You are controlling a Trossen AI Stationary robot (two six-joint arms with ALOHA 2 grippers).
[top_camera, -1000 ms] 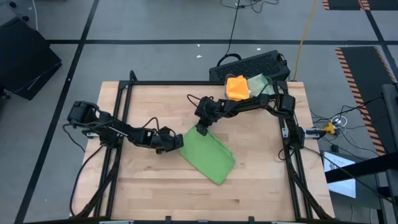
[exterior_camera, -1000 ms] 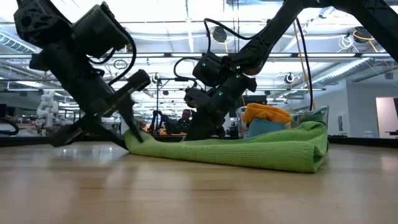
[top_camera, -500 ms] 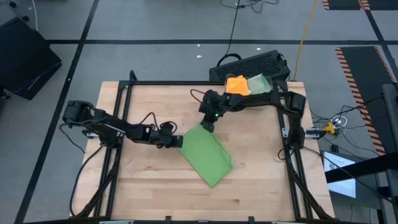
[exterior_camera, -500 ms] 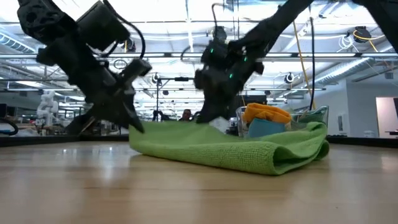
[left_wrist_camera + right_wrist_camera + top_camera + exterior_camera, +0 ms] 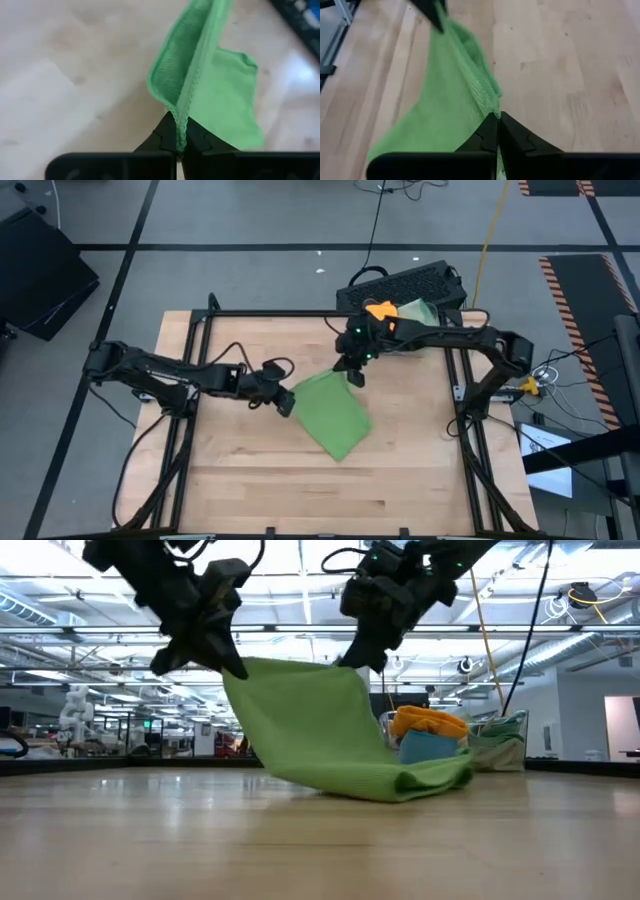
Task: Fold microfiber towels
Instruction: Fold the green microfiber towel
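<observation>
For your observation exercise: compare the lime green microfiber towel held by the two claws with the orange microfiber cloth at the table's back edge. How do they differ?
The lime green microfiber towel hangs lifted by two corners, its lower end trailing on the wooden table; the orange microfiber cloth sits bunched on a pile. The green one is pinched by the left claw and right claw; the orange one is untouched. Both are soft, plain-coloured cloths.

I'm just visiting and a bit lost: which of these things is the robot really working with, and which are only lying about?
In use:
lime green towel, lifted by two corners
left gripper
right gripper

Lying about:
orange towel
sage green towel
blue towel
black object behind the table
</observation>
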